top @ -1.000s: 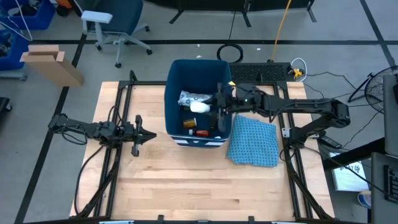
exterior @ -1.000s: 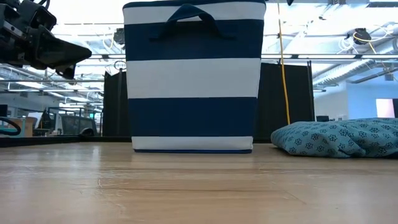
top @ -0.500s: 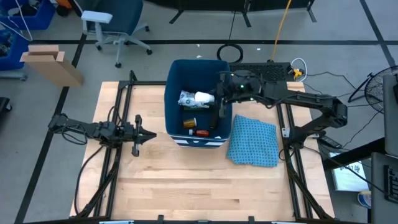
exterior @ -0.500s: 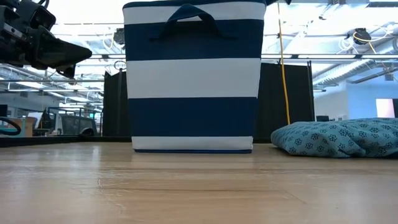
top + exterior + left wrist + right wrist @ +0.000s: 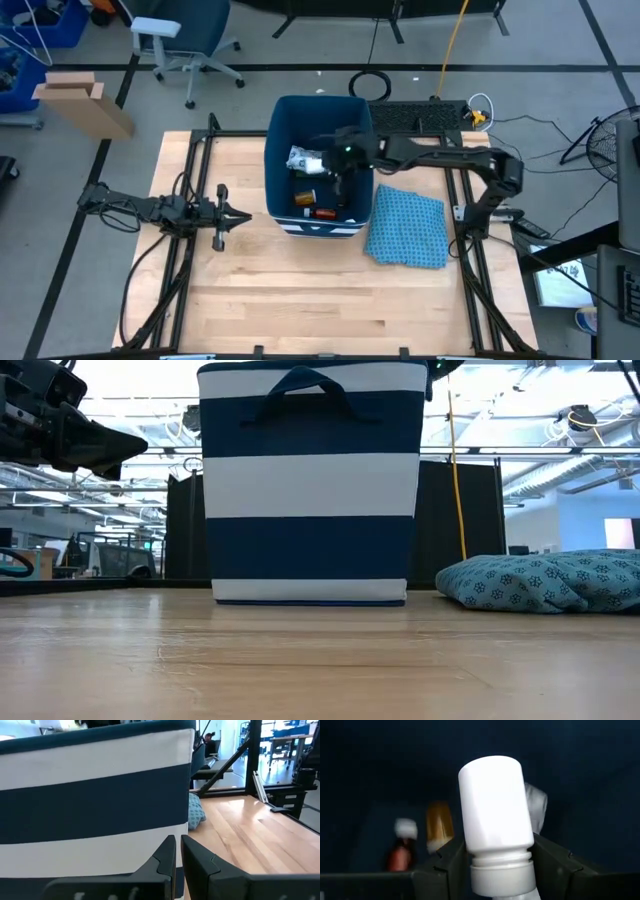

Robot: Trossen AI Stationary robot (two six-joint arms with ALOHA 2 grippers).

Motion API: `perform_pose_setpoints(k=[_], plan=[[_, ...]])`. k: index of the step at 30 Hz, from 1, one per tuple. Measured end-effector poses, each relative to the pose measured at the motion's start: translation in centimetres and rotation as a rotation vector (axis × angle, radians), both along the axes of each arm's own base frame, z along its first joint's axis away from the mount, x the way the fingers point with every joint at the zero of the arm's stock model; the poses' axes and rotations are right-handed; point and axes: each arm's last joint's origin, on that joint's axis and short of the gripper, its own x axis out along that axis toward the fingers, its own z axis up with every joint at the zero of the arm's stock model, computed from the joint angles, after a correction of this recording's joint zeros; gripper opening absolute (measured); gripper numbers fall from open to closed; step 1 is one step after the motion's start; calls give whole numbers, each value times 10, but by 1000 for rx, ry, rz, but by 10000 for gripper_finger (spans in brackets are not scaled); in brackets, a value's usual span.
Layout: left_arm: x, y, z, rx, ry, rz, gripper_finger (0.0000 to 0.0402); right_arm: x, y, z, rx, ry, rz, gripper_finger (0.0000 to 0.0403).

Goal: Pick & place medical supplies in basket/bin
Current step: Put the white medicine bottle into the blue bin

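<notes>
The dark-blue basket (image 5: pixel 272 170), white-striped outside (image 5: pixel 310 490), stands at the table's far middle. My right gripper (image 5: pixel 328 165) reaches down into it from the right, shut on a white bottle (image 5: pixel 494 805). On the basket's floor lie a speckled white packet (image 5: pixel 301 157), an orange pill bottle (image 5: pixel 305 198) and a red-white tube (image 5: pixel 322 212). My left gripper (image 5: pixel 240 217) waits shut, level, left of the basket, touching nothing. My right gripper pinches the white bottle between its two fingers (image 5: pixel 451 862) at the neck end, just above the ribbed cap (image 5: pixel 501 876). The fingers slant down into the basket from the table's right. The bottle sticks out beyond the fingertips, base foremost, clear of the basket's floor.
A blue patterned cloth (image 5: pixel 407 228) lies bunched on the table just right of the basket. Bare wood runs along the near half of the table (image 5: pixel 320 310). Black frame rails (image 5: pixel 190 180) border both sides.
My right gripper, still shut on the white bottle, has swung toward the table's left over the basket, tipped its fingers downward and sunk into the opening. The things on the basket's floor have stayed where they were.
</notes>
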Motion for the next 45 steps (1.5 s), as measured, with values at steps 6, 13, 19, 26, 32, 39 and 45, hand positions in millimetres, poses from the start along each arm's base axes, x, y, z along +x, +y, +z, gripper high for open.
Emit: perform_pose_setpoints(k=[6,13,19,26,32,39,45], plan=[[0,0,0,-4,0,0,33,-1,-3,-40,-11,273,-77,171],[0,0,0,-8,1,-1,33,-1,-1,-59,61,369,-39,171],[0,0,0,-30,1,-1,33,6,0,-76,147,387,27,171],[0,0,0,-29,1,-1,33,14,3,-93,83,438,20,171],[0,0,0,-18,-1,-1,33,9,3,-65,33,412,-12,171],[0,1,0,4,-4,29,33,27,0,-8,-17,266,1,171],[0,1,0,20,-4,33,33,41,-1,-40,34,348,54,171]])
